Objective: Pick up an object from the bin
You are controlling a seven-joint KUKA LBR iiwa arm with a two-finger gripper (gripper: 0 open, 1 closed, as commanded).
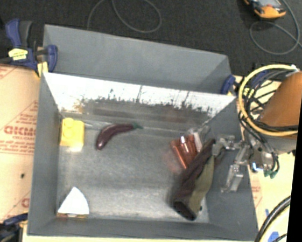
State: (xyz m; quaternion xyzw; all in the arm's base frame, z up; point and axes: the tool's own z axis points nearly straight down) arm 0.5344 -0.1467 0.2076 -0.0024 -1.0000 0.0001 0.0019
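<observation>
The tool (235,173) hangs above the bin's right wall (239,214), just right of the dark brown-and-olive cloth roll (193,185). Its open or closed state cannot be told. A red translucent item (183,151) touches the roll's upper-left edge. Left of the roll, bare floor extends to the purple eggplant (111,134).

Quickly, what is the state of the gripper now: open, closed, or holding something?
The gripper: cannot be told; it hangs at the right side of the bin, beside the dark brown cloth.

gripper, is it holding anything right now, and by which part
Nothing is visibly held. The gripper hangs by the bin's right wall, just right of the dark brown and olive cloth.
</observation>
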